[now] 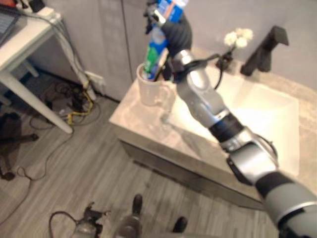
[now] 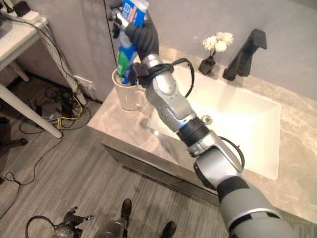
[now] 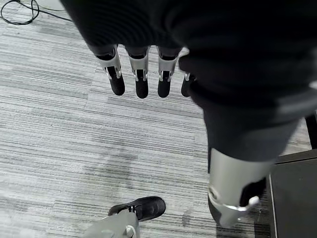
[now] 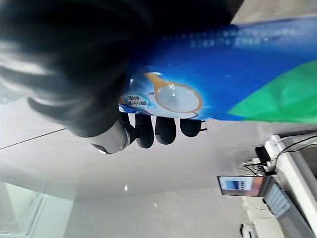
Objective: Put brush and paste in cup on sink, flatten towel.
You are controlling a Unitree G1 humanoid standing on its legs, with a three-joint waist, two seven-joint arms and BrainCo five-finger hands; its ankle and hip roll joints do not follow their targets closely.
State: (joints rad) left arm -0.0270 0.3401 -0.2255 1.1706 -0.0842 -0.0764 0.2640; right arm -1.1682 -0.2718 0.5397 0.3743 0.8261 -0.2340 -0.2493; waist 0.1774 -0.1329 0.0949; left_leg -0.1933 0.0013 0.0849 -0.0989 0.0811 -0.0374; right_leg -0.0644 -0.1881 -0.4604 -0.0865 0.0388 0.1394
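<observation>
A pale stone counter [image 2: 124, 124] with a sunken white sink [image 2: 257, 124] stands against a grey wall, above grey plank flooring. On the counter behind the basin are a black faucet [image 2: 243, 53] and a small dark vase of white flowers [image 2: 214, 48]. A white desk [image 2: 17, 37] with trailing cables stands off to the robot's left.

On the counter's left corner sits the white cup [image 2: 126, 89]. The right hand [image 2: 130, 22] hangs above it, its fingers [image 4: 166, 130] curled round the upper end of the blue-and-green paste tube [image 2: 126, 52]. The tube hangs upright with its lower end already inside the cup's mouth. Something orange shows in the cup beside the tube in the left eye view, which may be the brush, though it is too small to be sure. The towel cannot be made out.

The left hand [image 3: 143, 69] hangs slack over the floor, fingers straight and holding nothing.

The step in hand appears to be dropping the paste into the cup, and it looks nearly done. The next move calls for the right hand to lower a little, let go so the tube settles against the cup wall, then lift straight up so the cup is not tipped. Flattening the towel would remain.
</observation>
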